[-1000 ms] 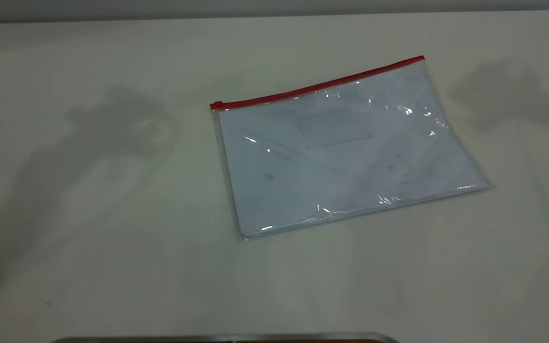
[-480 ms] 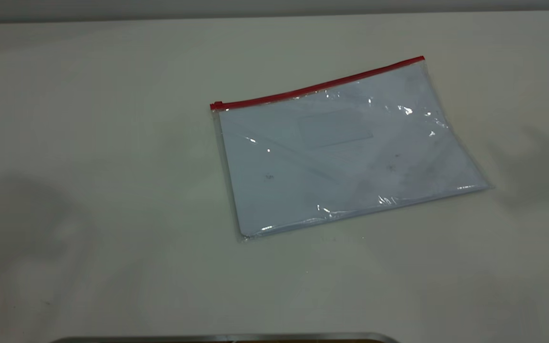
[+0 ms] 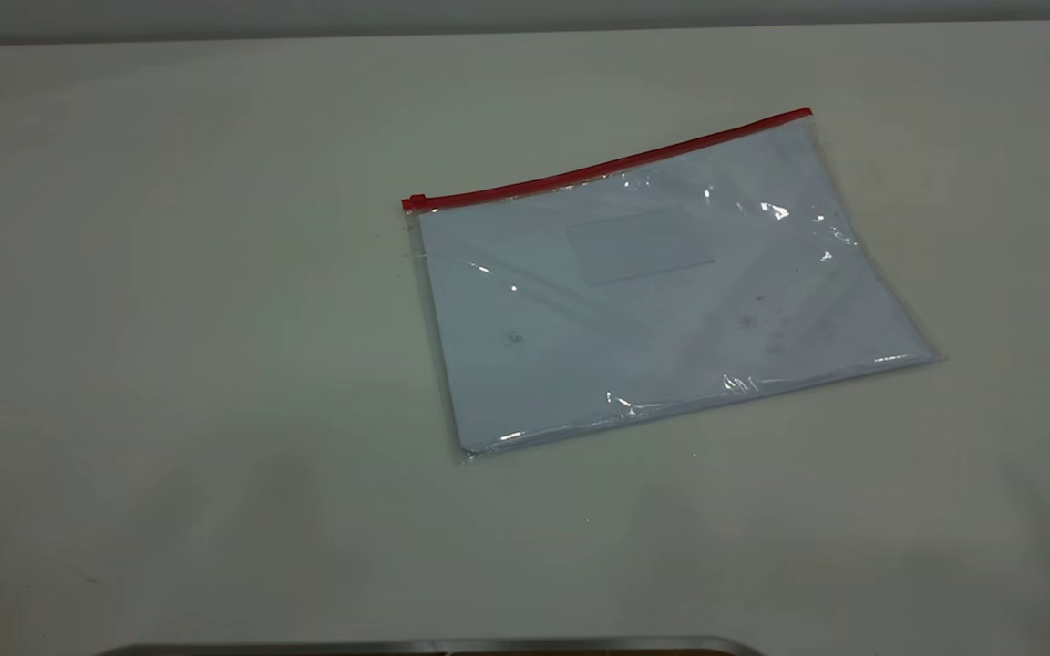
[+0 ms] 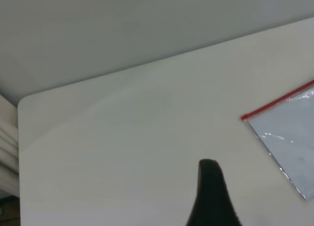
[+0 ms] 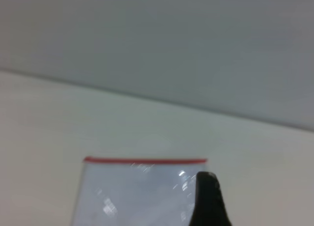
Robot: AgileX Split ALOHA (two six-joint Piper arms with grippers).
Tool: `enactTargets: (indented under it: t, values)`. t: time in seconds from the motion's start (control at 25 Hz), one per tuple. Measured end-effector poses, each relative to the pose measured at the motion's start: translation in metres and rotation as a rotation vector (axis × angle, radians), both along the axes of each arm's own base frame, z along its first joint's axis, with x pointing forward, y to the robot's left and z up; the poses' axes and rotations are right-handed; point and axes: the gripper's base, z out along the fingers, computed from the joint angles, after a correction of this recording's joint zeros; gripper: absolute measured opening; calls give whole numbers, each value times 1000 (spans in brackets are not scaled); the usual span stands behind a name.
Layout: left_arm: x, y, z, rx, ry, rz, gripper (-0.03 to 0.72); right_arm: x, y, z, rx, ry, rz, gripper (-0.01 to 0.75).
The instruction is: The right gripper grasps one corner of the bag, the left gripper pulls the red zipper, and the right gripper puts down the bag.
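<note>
A: How is the flat, clear plastic bag (image 3: 662, 292) with white sheets inside lying?

B: It is lying flat and skewed on the table, right of centre.

A: And the thin red zipper (image 3: 607, 166)?

B: It is running along the far long edge, slider at its left end.

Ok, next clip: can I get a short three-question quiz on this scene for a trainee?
1. True or false: the bag is lifted off the table by one corner.
2. Multiple choice: in the exterior view, the red zipper runs along the bag's A) far edge, B) near edge, C) right short edge.
3. Fill in: in the exterior view, the slider tab sits at the zipper's ___ end.
Key: 1 false, it lies flat; 2 A; 3 left.
</note>
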Motion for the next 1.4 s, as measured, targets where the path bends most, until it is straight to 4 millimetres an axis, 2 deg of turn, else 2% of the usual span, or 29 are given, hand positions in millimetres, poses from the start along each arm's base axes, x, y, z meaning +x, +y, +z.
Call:
enactTargets:
  t: [0.16, 0.32, 0.6, 0.8, 1.0, 1.24, 1.4]
  values:
    - [-40, 9, -28, -6, -12, 3, 585, -36, 11, -27, 7, -8, 74, 575]
    - [-65, 14, -65, -2, 12, 3, 584, -69, 17, -59, 0, -9, 101, 575]
    - [-85, 18, -139, 16, 106, 6, 584, -116, 22, -122, -23, -17, 94, 575]
    - [-87, 19, -184, 13, 198, 24, 582, -143, 25, -153, -62, -76, 86, 575]
    - [-85, 18, -211, 13, 280, 42, 582, -152, 17, -180, -153, -76, 13, 575]
    - [-84, 18, -213, -10, 287, 66, 582, -138, 10, -222, -186, 43, -19, 575]
    - [-84, 18, -213, -20, 288, 76, 582, -127, 5, -240, -200, 84, -45, 575]
